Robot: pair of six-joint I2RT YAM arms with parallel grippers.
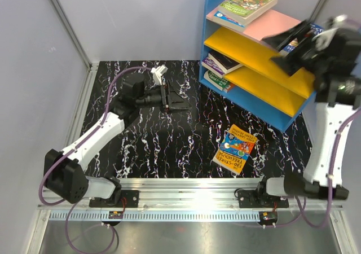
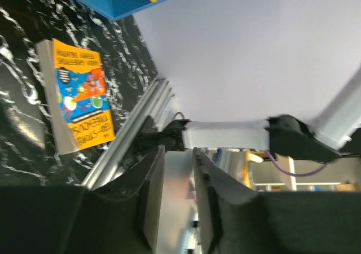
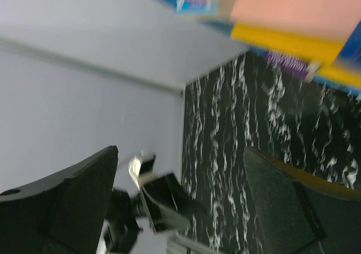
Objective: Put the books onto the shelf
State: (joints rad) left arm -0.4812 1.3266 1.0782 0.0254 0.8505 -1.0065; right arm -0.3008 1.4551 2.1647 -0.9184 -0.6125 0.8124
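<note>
Books lie in several places. An orange-and-blue book (image 1: 237,148) (image 2: 82,96) rests flat and face up on the black marbled counter (image 1: 146,147), in front of the shelf (image 1: 213,5) and apart from it, not far from the right arm's base. A small stack of books with a green cover on top lies on the shelf's pink top board (image 1: 276,22), toward its back-left end. More books (image 1: 221,63) are piled at the left end of the lower compartments, under the upper yellow board (image 1: 254,51), with a dark cover among them.

The right arm rises steeply from its base at the near edge, bends high and folds over the shelf's right end. The right pincer (image 1: 285,49) (image 3: 180,152) hangs blurred just above the right end of the pink board. Its jaws are spread wide, and the wrist view shows nothing between them.

The left arm stretches from its near-left base diagonally across the counter, forearm raised. The left pincer (image 1: 179,100) (image 2: 177,152) points level toward the right, over the back middle of the counter. Its fingers (image 2: 152,197) stand a narrow gap apart with nothing in it, and it touches no book.
</note>
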